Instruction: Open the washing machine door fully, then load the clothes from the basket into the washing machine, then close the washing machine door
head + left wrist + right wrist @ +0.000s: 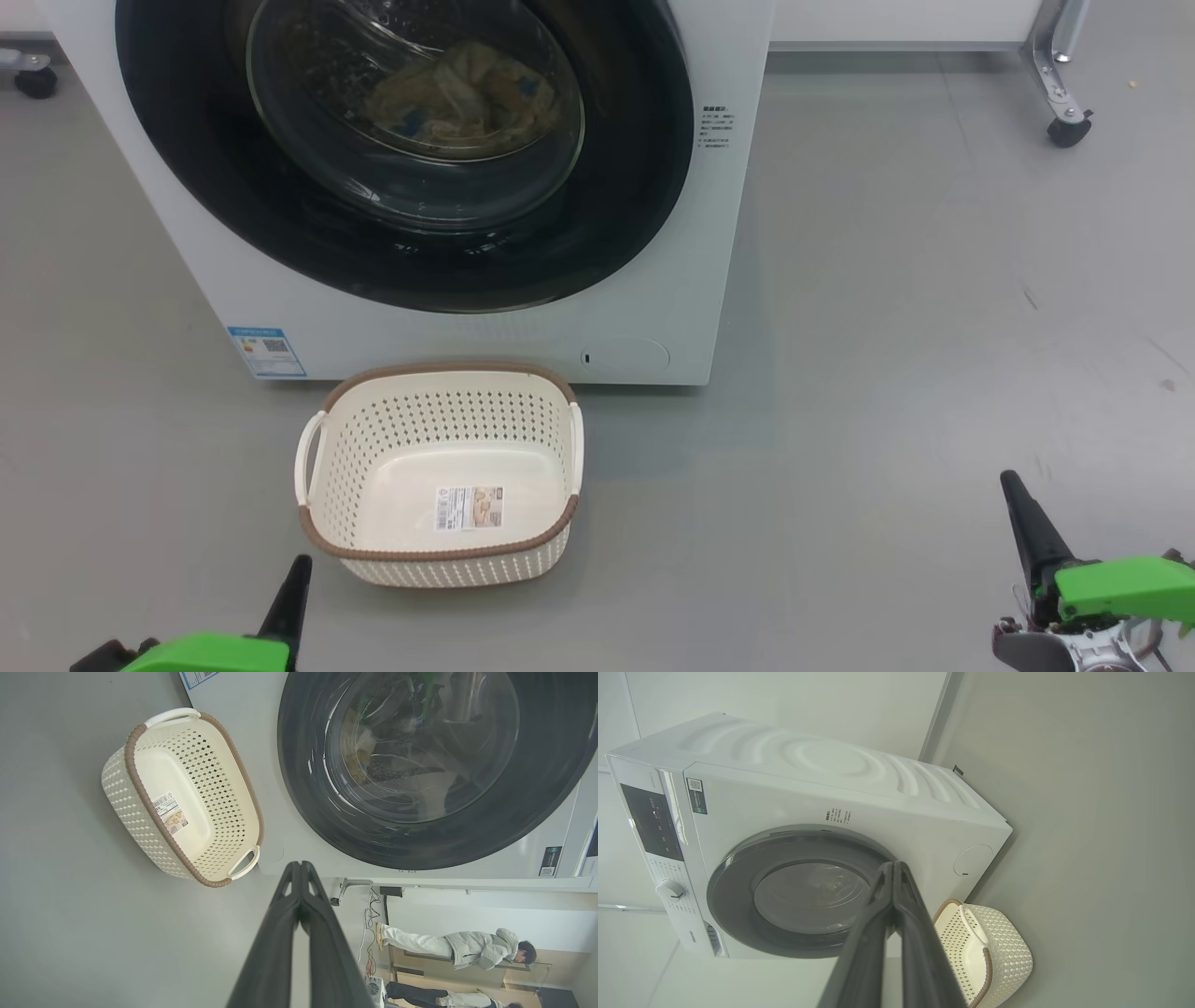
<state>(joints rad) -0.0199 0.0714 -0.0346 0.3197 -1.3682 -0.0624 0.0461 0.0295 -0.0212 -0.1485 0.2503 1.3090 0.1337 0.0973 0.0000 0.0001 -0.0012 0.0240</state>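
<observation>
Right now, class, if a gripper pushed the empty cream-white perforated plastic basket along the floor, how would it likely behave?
The cream-white perforated plastic basket looks empty, so it is probably light and would slide on the smooth grey floor. Its wide flat bottom suggests tipping is unlikely. Its thin perforated walls may flex if squeezed.

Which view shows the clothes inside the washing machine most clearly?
The head view: the clothes are a cream heap with blue patches behind the door glass. The left wrist view gives a faint yellowish patch among reflections; in the right wrist view the glass is too hazy.
</observation>
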